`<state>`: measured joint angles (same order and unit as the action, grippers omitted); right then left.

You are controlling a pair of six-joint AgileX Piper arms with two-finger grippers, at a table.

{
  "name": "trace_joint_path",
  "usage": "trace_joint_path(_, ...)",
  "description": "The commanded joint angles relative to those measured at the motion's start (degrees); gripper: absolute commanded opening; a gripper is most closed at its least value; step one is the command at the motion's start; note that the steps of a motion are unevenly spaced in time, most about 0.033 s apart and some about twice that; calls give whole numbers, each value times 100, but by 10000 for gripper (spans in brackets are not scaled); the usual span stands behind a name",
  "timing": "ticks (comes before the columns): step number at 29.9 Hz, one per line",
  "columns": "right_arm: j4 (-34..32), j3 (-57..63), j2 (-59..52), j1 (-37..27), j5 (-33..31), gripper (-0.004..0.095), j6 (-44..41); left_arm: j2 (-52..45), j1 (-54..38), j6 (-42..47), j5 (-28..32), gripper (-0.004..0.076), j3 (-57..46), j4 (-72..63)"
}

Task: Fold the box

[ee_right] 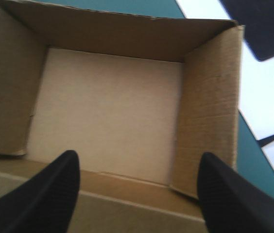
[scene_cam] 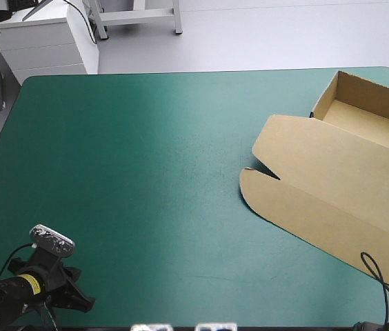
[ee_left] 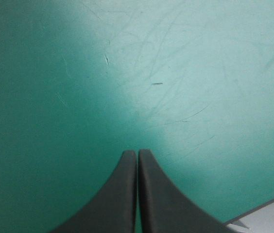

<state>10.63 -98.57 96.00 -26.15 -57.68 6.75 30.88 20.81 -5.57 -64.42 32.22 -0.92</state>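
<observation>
The brown box lies at the table's right side. Its tray has raised walls toward the far right corner, and the lid lies flat toward the near side. My right gripper hangs open above the tray. Its black fingers stand wide apart, with the tray floor ahead of them and nothing between them. In the high view only a dark bit of it shows at the right edge. My left gripper is low at the near left corner, far from the box. It is shut over the bare teal-green cover.
A broad stretch of teal-green cover lies between the left gripper and the box. A white cabinet stands beyond the far left corner. The tray's far wall is close to the table's right edge, with pale floor beyond it.
</observation>
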Motion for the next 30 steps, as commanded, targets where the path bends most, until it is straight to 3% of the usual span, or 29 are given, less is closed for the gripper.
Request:
trace_joint_path(1, 779, -172, -624, -26, -281, 382, 472, 12, 3, 15, 187, -8, 134, -7)
trace_joint_path(5, 1239, -172, -976, -26, -818, -15, 813, 12, 3, 15, 187, -8, 134, -7)
trace_joint_path(12, 1340, -172, -1765, 241, -1003, -7, 920, 12, 3, 15, 187, -8, 134, -7)
trace_joint_path(23, 1196, -32, -2982, 2494, -1373, -8, 1280, 12, 3, 15, 318, -8, 134, -7)
trace_joint_path(30, 914, 1206, -3904, 3202, -1373, -8, 1184, 12, 3, 15, 429, -8, 134, -7)
